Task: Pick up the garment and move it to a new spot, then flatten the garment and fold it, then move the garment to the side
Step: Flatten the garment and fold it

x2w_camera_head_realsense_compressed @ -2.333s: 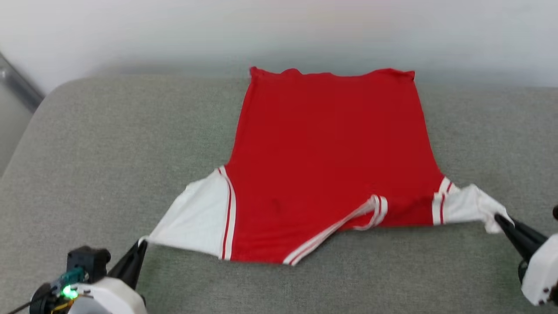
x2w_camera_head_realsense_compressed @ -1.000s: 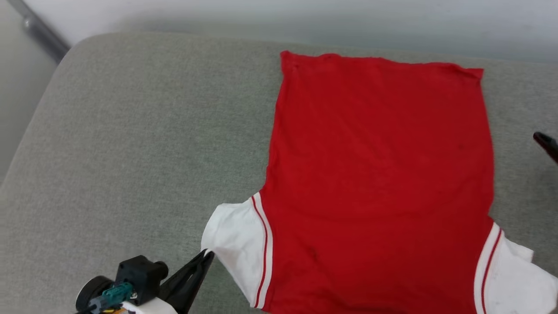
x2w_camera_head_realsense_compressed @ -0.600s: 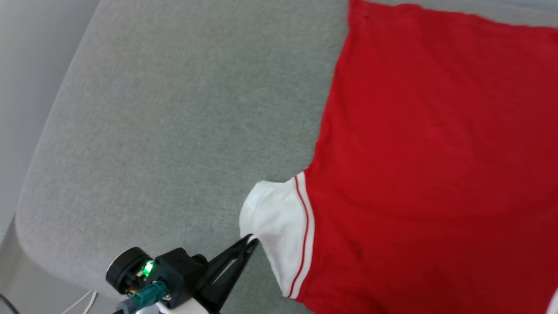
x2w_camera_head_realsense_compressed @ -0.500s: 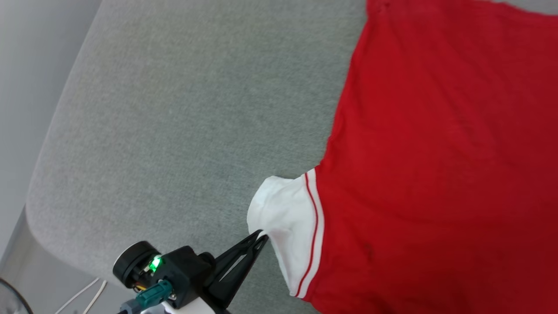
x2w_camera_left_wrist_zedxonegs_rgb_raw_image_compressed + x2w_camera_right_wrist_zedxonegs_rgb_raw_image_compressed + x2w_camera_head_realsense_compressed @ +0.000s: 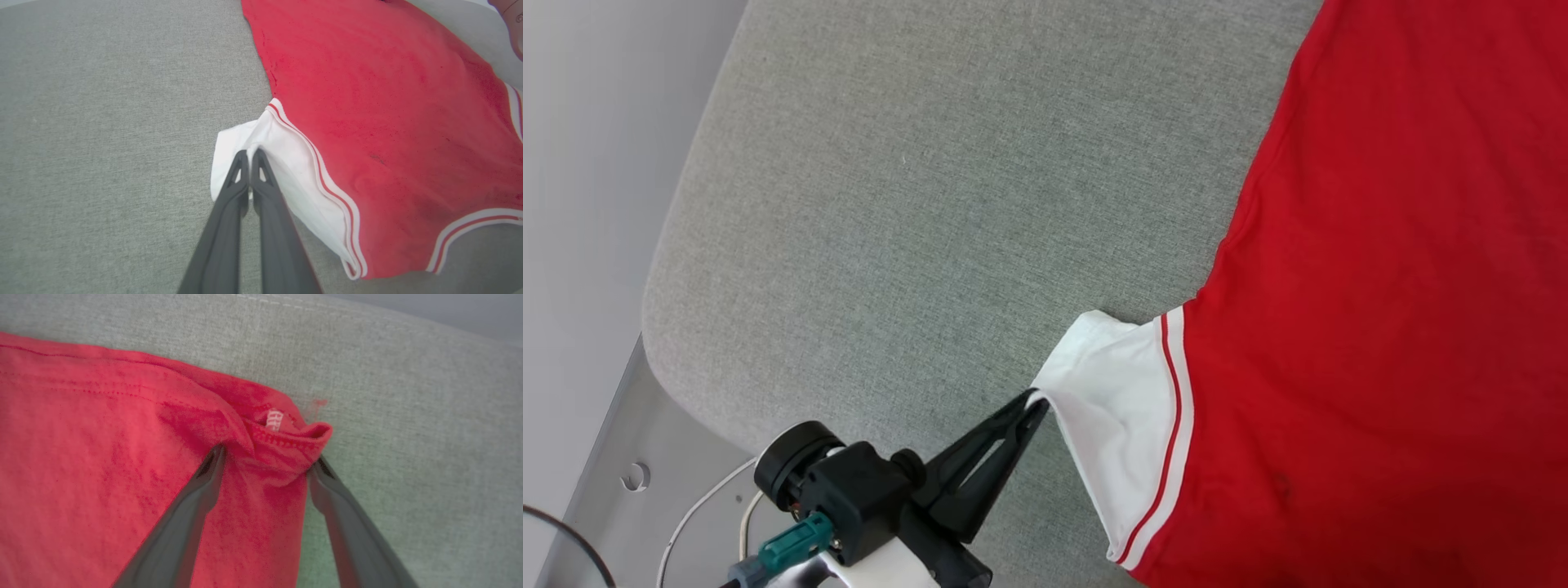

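The garment [image 5: 1380, 286], red with a white sleeve [image 5: 1123, 384] and red-white trim, lies spread on a grey cushion. My left gripper [image 5: 1037, 402] is shut on the outer edge of that white sleeve; the left wrist view has the closed left gripper [image 5: 249, 153] pinching the sleeve cloth beside the garment [image 5: 367, 102]. In the right wrist view my right gripper [image 5: 268, 456] is open, its two fingers straddling a bunched hem corner [image 5: 286, 437] of the garment [image 5: 102, 437]. The chest print is hidden, face down.
The grey cushion [image 5: 931, 204] ends in a rounded edge at the left. Beyond that edge sit a pale metal frame [image 5: 613, 457] and white cables [image 5: 711, 506]. Bare cushion stretches left of the garment.
The head camera has swung left and down, so the garment sits further right in view. My left gripper keeps its hold on the sleeve. The right gripper has let go of the other sleeve.
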`<state>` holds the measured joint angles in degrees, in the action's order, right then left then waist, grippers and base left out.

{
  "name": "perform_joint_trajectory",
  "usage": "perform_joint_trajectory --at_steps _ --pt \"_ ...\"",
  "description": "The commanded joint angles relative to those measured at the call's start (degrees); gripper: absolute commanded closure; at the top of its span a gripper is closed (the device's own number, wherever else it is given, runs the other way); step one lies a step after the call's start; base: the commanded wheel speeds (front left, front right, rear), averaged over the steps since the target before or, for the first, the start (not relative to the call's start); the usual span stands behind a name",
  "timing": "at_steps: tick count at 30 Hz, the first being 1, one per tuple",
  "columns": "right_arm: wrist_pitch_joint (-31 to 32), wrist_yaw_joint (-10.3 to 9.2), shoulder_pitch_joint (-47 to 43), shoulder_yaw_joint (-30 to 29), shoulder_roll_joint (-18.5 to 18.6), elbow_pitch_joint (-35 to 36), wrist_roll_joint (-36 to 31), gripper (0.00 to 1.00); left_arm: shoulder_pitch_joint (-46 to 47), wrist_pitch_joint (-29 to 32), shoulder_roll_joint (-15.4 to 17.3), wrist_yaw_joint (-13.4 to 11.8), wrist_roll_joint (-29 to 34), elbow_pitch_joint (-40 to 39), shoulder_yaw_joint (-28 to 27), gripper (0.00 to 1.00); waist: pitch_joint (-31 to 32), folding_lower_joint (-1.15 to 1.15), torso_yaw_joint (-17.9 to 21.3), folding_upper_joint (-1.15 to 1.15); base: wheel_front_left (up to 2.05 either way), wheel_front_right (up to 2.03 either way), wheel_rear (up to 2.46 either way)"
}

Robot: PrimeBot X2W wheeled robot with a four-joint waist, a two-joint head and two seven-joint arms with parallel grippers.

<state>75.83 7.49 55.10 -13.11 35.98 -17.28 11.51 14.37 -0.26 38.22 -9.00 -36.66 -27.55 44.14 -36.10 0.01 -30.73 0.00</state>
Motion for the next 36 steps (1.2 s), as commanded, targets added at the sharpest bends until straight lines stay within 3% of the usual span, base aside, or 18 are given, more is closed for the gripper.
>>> perform_joint_trajectory --at_steps 1,2,3,13,19,33,36 --pt "1.76 0.0 -3.36 0.53 -1.63 -1.06 -0.13 0.09 0.31 -0.66 -0.33 0.23 -0.19 0.22 -0.28 1.0 -0.24 -0.01 -0.18 0.0 0.0 0.0 0.0" --pt "2.07 0.0 -4.01 0.44 -1.72 -0.44 -0.06 0.71 0.29 -0.96 -0.39 0.35 -0.27 0.49 -0.28 1.0 -0.32 -0.01 -0.19 0.0 0.0 0.0 0.0" --pt "2.52 0.0 -4.44 -0.05 -1.85 -0.17 -0.17 1.0 0.33 -1.09 -0.51 0.34 -0.33 0.66 -0.25 1.0 -0.34 -0.01 -0.22 0.0 0.0 0.0 0.0" --pt "2.29 -0.01 -8.28 -4.16 -3.33 2.27 -1.05 1.0 0.47 -1.24 0.35 0.04 -0.29 2.66 -0.88 1.0 3.14 -0.01 2.16 0.0 0.0 0.0 0.0" --pt "1.4 -0.01 -13.72 -8.43 -7.93 3.5 2.0 1.0 -0.92 -0.5 2.13 -0.8 -0.56 4.15 -1.35 1.0 8.87 -0.01 6.28 0.0 0.0 0.0 0.0" --pt "-6.68 -0.01 -41.09 -5.31 -11.12 13.58 15.77 1.0 -6.33 1.55 7.72 -3.98 -2.42 7.92 -2.69 1.0 22.5 -0.01 18.21 0.0 0.0 0.0 0.0" --pt "-7.04 -0.01 -48.28 -2.21 -9.73 16.9 16.44 1.0 -7.72 1.2 8.12 -4.61 -3.31 8.38 -2.98 1.0 24.31 -0.01 20.07 0.0 0.0 0.0 0.0"
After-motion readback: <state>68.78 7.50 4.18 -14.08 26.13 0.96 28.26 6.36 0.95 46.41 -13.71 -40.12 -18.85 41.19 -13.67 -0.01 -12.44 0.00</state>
